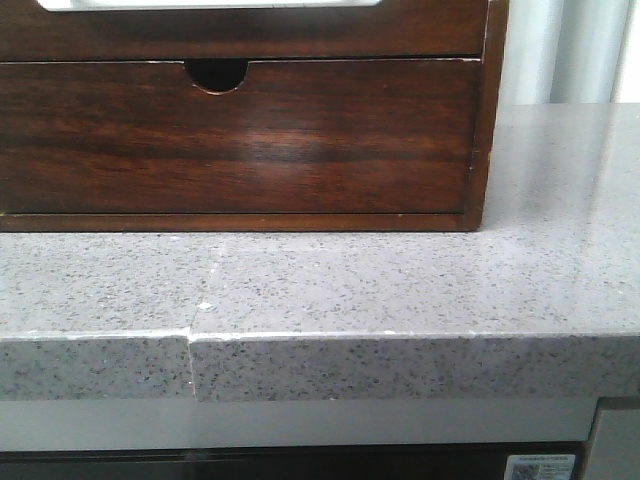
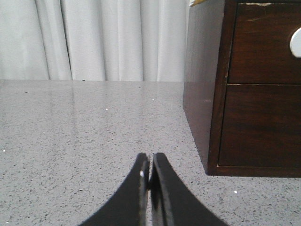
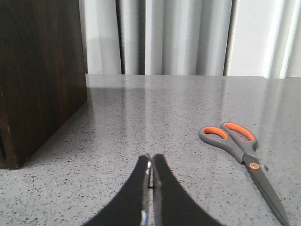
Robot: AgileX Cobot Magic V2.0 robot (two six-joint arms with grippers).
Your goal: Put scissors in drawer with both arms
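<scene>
Lying flat on the speckled grey tabletop [image 3: 155, 113]: grey scissors [image 3: 242, 153] with orange-lined handle loops, long axis slanted, loops toward the white curtain [image 3: 188, 37], blades toward the camera. Well apart from the right pincer [image 3: 151, 176], off to its side. Right pincer pressed closed on nothing. Left pincer [image 2: 151, 174] likewise closed and bare, near the cabinet corner [image 2: 214, 94]. Upper drawer [image 1: 250, 30] pushed in.

Only one printed mark is seen — a small white QR-code label [image 1: 540, 467] fixed on the dark panel below the countertop edge in the front view — its code and small print too blurred to be read.
</scene>
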